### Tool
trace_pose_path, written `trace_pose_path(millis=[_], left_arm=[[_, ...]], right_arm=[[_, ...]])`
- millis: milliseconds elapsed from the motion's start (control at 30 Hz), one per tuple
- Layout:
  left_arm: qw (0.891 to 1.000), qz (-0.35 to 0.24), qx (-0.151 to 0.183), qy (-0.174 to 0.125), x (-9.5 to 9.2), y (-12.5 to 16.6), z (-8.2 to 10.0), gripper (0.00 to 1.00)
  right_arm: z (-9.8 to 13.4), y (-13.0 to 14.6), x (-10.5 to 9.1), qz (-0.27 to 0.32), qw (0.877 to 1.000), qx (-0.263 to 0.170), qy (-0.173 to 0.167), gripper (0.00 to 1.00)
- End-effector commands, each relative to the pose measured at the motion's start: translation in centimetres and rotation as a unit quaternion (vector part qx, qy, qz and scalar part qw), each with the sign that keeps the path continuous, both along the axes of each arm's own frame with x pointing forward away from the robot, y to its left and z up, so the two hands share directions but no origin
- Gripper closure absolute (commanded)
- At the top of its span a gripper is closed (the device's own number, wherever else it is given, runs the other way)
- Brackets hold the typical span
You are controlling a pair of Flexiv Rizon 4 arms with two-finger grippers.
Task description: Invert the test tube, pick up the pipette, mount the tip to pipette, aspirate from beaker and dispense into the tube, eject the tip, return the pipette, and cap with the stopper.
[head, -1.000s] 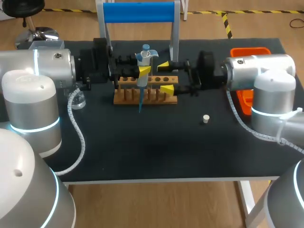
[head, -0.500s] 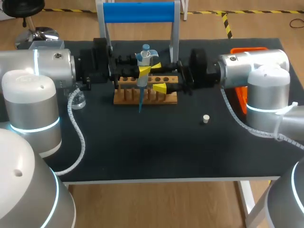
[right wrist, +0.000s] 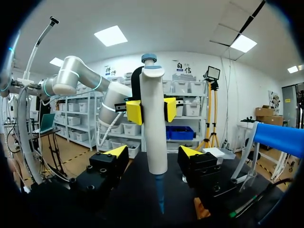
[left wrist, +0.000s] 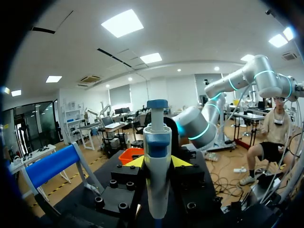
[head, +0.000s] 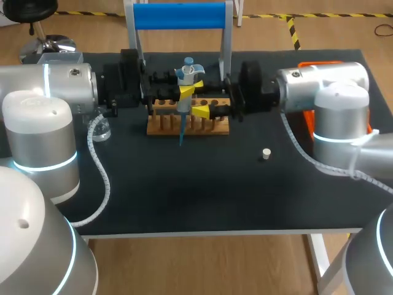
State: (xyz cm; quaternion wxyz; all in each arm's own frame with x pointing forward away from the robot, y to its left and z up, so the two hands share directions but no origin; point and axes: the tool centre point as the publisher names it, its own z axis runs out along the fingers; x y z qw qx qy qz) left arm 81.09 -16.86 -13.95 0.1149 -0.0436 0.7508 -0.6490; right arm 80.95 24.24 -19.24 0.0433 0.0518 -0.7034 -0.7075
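Pipette (head: 184, 98) step, likely a regrip: with left gripper (right wrist: 153, 110) clamped on the body, centre the open right gripper (right wrist: 153, 152) around it, close squarely, spare the blue tip (right wrist: 160, 194).

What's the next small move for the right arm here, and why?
Probably ease the right gripper forward and close its jaws on the pipette. They stand open with its lower body just ahead between them, untouched, while the left gripper clamps it higher up, blue tip mounted.
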Motion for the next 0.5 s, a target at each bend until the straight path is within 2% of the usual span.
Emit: trace_pose_path(millis=[33, 500], left_arm=[[1.000, 0.001, -0.001, -0.001, 0.0, -0.1, 0.0, 1.00], [1.000, 0.001, -0.001, -0.001, 0.0, -0.1, 0.0, 1.00]], right_arm=[[0.0, 0.7, 0.2, 0.001, 1.000, 0.001, 0.000, 0.33], [0.5, 2.5, 1.0, 0.012, 1.000, 0.003, -0.002, 0.33]])
